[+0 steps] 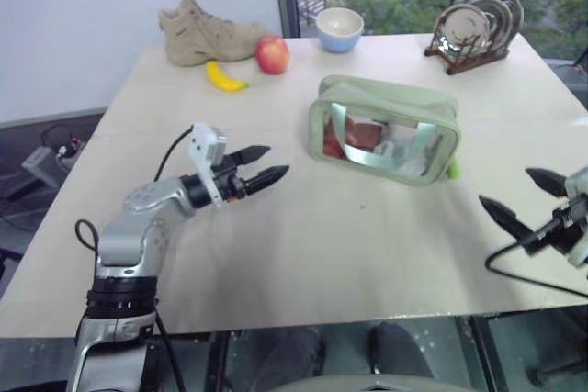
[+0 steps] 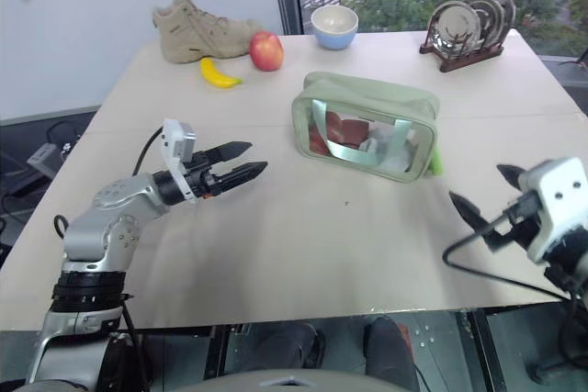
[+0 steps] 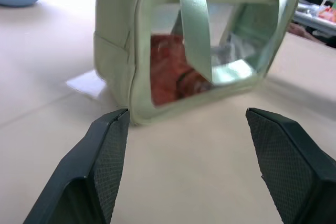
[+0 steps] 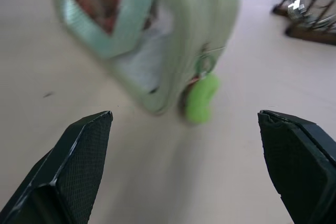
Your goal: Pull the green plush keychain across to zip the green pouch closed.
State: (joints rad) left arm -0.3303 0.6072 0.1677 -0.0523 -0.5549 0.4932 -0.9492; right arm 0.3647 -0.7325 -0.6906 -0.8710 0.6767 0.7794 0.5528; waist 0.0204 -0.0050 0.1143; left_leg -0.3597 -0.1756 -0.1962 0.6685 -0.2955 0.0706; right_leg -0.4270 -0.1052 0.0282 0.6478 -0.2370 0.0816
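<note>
The green pouch (image 1: 386,130) sits upper centre of the head view on the tabletop (image 1: 303,254), and the right wrist view adds the green plush keychain (image 4: 201,98) hanging at its end, barely a sliver from above. Left gripper (image 1: 260,164) at centre-left and right gripper (image 1: 519,195) at the right edge both have fingers spread, holding nothing. Bare tabletop lies between them and the pouch.

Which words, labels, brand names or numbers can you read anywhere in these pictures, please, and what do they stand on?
None can be read.
The green pouch: no print shows on its fabric or clear window.
The tan shoe: any brand mark is too small to tell.
The blue bowl, apple and banana: plain, no lettering visible.
</note>
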